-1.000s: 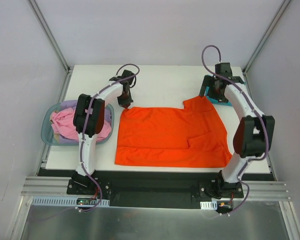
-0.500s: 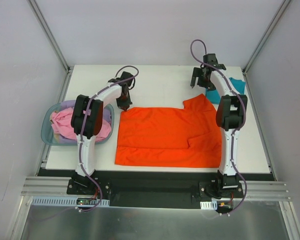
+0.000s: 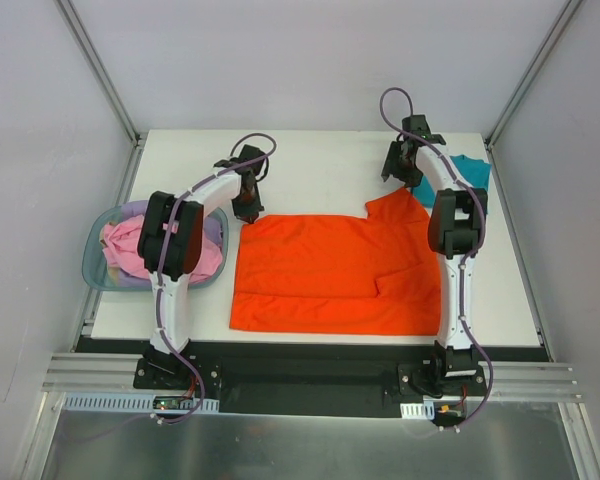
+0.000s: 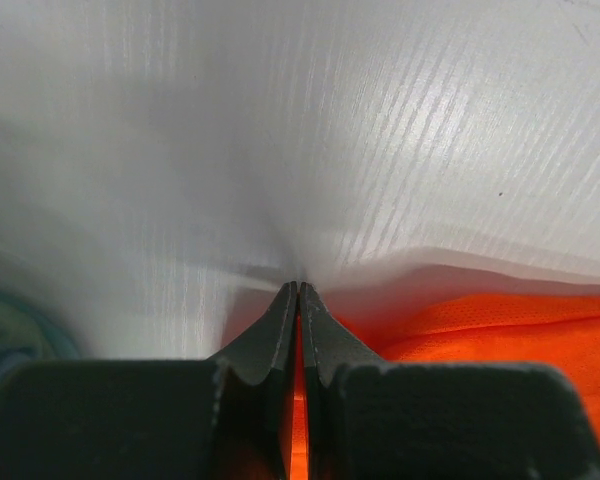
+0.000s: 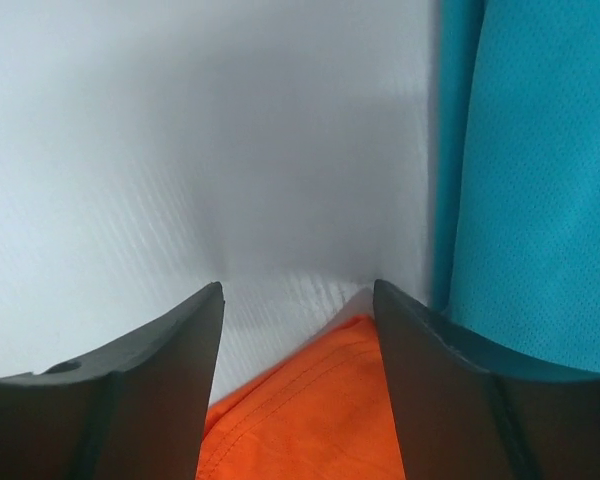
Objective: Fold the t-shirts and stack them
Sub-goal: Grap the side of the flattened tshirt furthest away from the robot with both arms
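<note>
The orange-red t-shirt (image 3: 340, 272) lies spread flat in the middle of the table. My left gripper (image 3: 248, 210) is shut on its far left corner; orange cloth (image 4: 298, 430) shows pinched between the closed fingers. My right gripper (image 3: 398, 180) is open just above the shirt's far right corner (image 5: 310, 410), which lies between the two fingers. The teal t-shirt (image 3: 458, 180) lies folded at the far right of the table, right beside the right gripper, and fills the right side of the right wrist view (image 5: 540, 180).
A translucent blue basket (image 3: 98, 262) at the left table edge holds a pink shirt (image 3: 130, 248) and a lavender one (image 3: 140, 210). The white table (image 3: 320, 160) is walled by grey panels on three sides.
My right arm has swung left and forward off the teal shirt to the orange shirt's far right corner. The left gripper has stayed on the far left corner.
</note>
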Available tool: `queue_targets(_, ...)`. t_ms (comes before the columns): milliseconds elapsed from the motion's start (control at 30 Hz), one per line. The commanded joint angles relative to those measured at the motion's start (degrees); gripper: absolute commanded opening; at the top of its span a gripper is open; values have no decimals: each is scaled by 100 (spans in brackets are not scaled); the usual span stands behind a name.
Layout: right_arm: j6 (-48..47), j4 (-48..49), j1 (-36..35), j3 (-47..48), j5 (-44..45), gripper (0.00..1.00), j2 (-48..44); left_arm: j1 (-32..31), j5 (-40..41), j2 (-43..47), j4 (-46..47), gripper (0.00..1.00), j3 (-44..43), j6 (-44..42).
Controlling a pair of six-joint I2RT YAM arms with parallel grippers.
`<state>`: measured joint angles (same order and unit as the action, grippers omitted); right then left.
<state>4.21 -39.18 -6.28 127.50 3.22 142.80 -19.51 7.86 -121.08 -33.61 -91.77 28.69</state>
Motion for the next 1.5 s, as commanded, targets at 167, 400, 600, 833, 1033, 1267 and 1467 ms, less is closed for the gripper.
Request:
queue_targets(167, -43, -160, -74, -709, 397, 68, -622, -9, -56, 532, 73, 0, 168, -74)
queue_targets(400, -60, -178, -84, -789, 407, 36, -666, -9, -56, 620, 152, 0, 256, -56)
queue_targets(600, -113, -21, -92, -892, 469, 1, -999, -9, -109, 787, 205, 0, 273, -30)
queue_targets(833, -386, 665, -163, -2243, 170, 1, -2299, -27, -285, 1200, 380, 0, 563, 67)
queue_targets(1033, -386, 947, -189, -3344, -111, 1, -3300, -115, -329, 1701, 530, 0, 1116, 155)
queue_targets(1267, -351, 974, -303, -4698, 283, 0, -4417, -378, -232, 2368, 689, 0, 1855, 198)
queue_targets(1467, -184, 903, -365, -5964, 538, 1, -5516, -633, 5, 2949, 706, 0, 2574, 418)
